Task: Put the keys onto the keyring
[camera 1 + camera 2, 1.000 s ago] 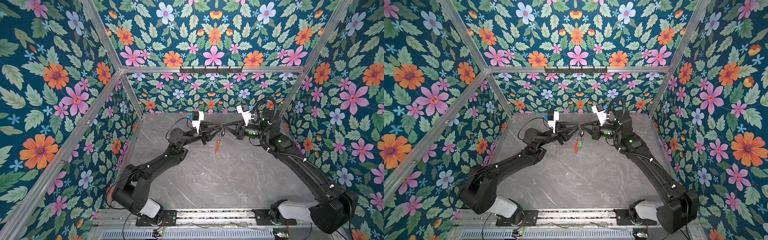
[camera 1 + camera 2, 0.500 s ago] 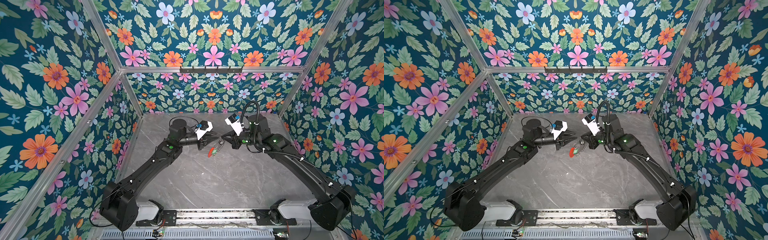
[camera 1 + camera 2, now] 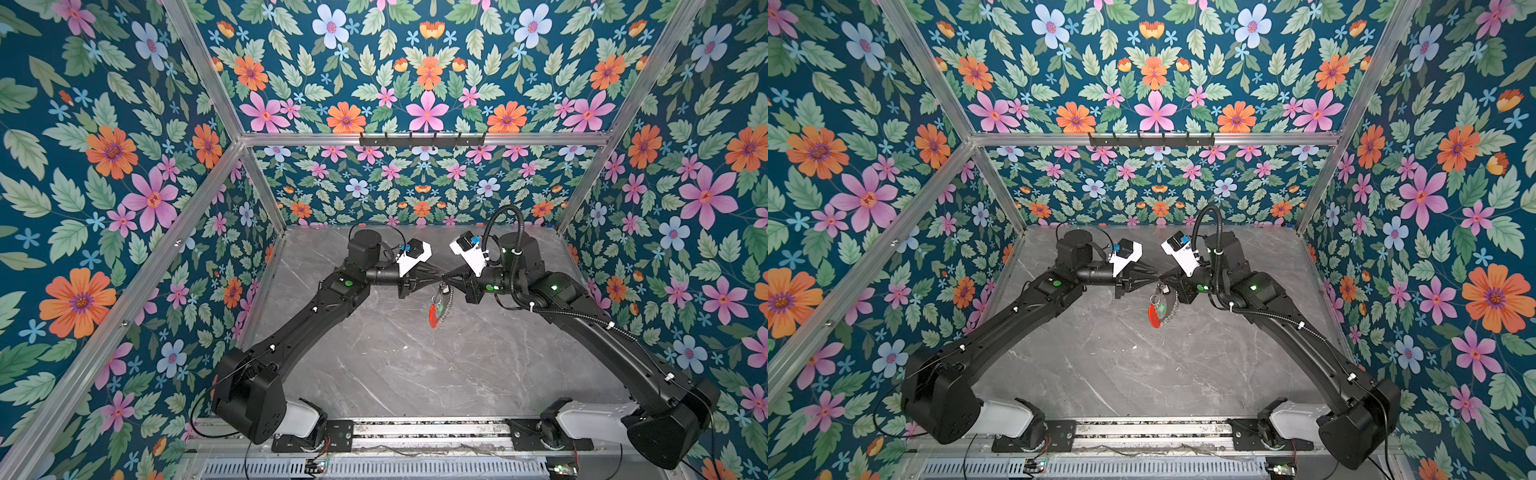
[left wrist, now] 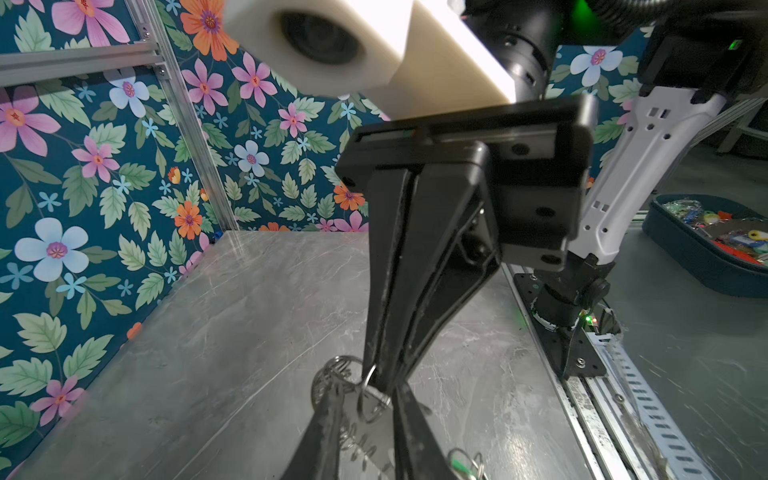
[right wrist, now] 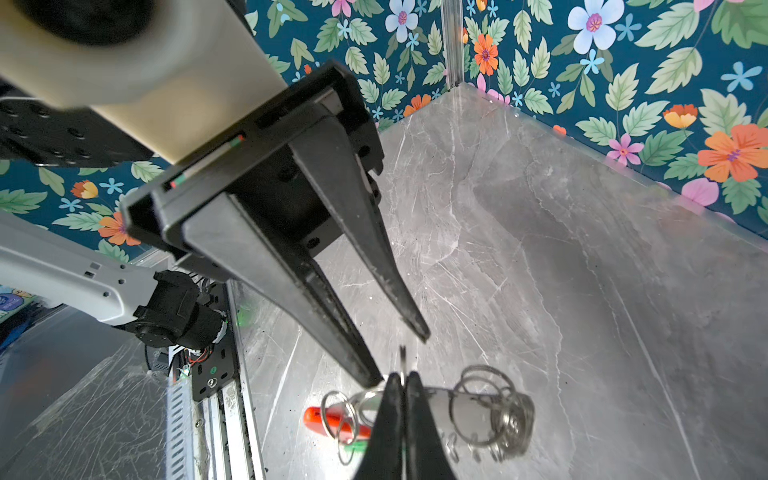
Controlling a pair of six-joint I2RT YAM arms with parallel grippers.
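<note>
The keyring hangs in mid-air over the table's back half, red arc lowest. My right gripper is shut on its thin grey edge. The flat hoop and its silver split rings show just past the right gripper's tips. My left gripper meets the hoop from the opposite side. Its fingers stand slightly apart on either side of the edge, with a split ring between them. Of the keys, only a green tag on a small ring shows, beside the red arc.
The grey marble table lies below, walled by floral panels. A black hook rail runs along the back wall, and the arm bases sit on a metal rail at the front. A dark bin of coloured items stands outside the cell.
Both grippers and the keyring have come slightly forward and lower. The ring swung tilted half a second ago and now hangs straight. My left jaws have narrowed around its edge.
</note>
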